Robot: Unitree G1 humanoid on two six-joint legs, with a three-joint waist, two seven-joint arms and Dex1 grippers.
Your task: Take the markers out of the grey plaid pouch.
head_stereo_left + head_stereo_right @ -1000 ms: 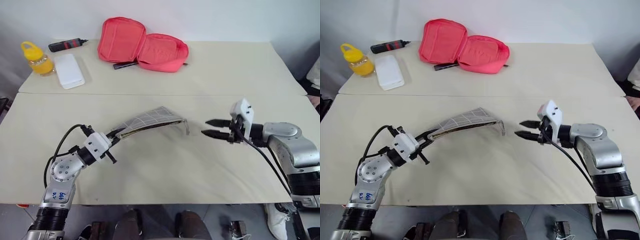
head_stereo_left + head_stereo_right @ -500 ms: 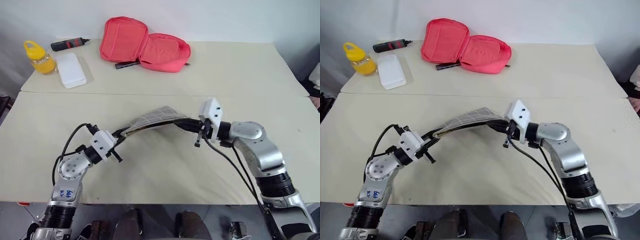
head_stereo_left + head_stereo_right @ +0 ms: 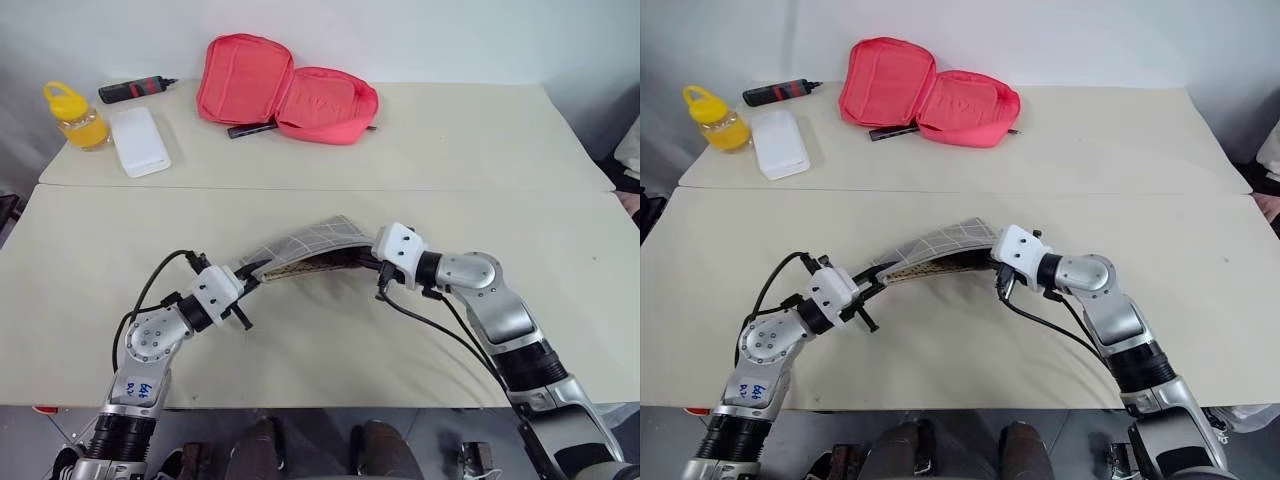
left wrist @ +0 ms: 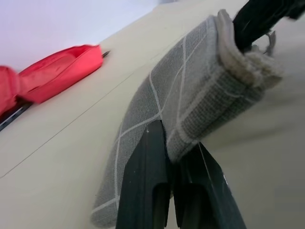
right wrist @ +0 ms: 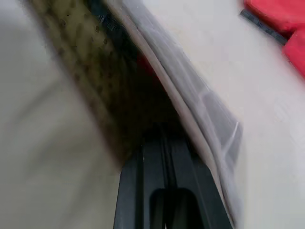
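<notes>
Left gripper [image 4: 170,191]: I clench the grey plaid pouch [image 3: 305,243] by its left end.
Right gripper [image 5: 164,157]: fingers pressed together, reaching inside the pouch's right mouth.
Pouch: soft, sags; I'd say hold its edge.

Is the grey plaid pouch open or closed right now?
Open. The grey plaid pouch gapes at its mouth, showing brownish dotted lining, and the right tool reaches inside while the left tool pinches its other end.

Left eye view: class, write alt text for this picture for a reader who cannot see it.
Two robot arms work a grey plaid pouch held above a beige table: the left gripper clamps one end, the right gripper reaches into the open end. Behind lie a coral-red case, a white box and a yellow bottle.
</notes>
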